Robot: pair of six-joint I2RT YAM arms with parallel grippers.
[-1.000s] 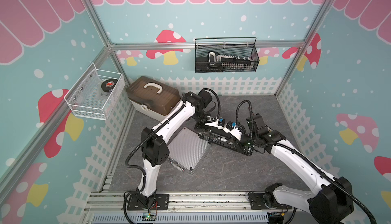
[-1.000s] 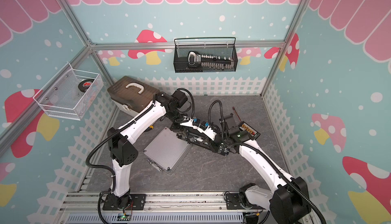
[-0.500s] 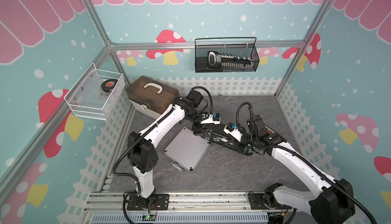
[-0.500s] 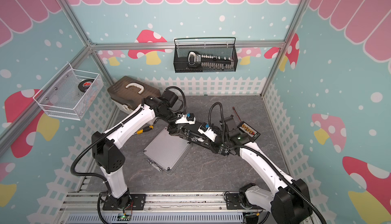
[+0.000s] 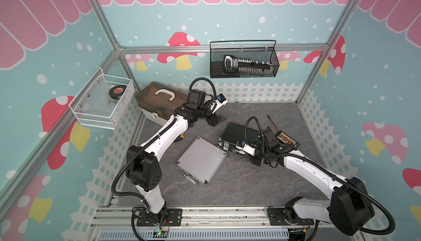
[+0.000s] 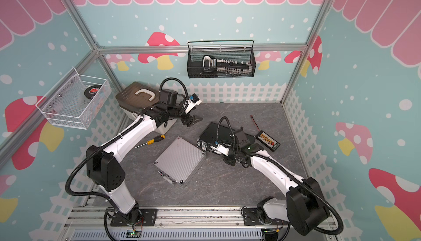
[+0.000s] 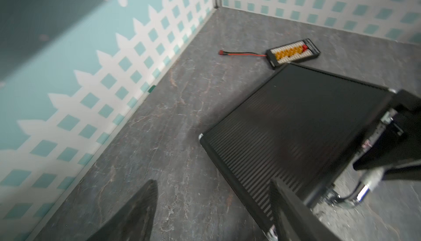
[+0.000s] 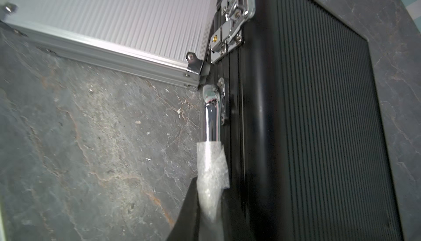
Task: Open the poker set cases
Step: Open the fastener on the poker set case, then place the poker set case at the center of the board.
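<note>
Black ribbed shell, chrome fittings: the larger poker case (image 5: 237,131) is closed but tilted, its handle edge held up off the grey stone-patterned desk (image 5: 250,183), right of centre. The smaller silver case (image 5: 201,161) is lying flat just beside it toward the desk's middle, one riveted corner sitting against the black front wall below a chrome latch (image 8: 237,3); whether that latch is released I cannot tell. The right gripper (image 8: 209,205) is pinching the black case's chrome handle (image 8: 211,114), its fingers (image 8: 186,219) closed tight on the stretch wrapped in cloudy plastic film. The left gripper (image 5: 215,120) is hovering well apart, near the back beside the white box with the brown lid (image 5: 148,98), its fingers (image 7: 136,214) standing wide apart and holding nothing. Judging by build, both cases are looking rigid and boxy, probably heavy if chips are inside. The ribbed panels are offering little purchase, and the polished, film-wrapped handle is likely slippery, so a pull there may slide. Better hold: the latch tabs for flicking, then the lid's front edge for lifting while the other arm is bracing the base. The silver case's own latches and small handle (image 5: 189,177) are facing the front rail.
</note>
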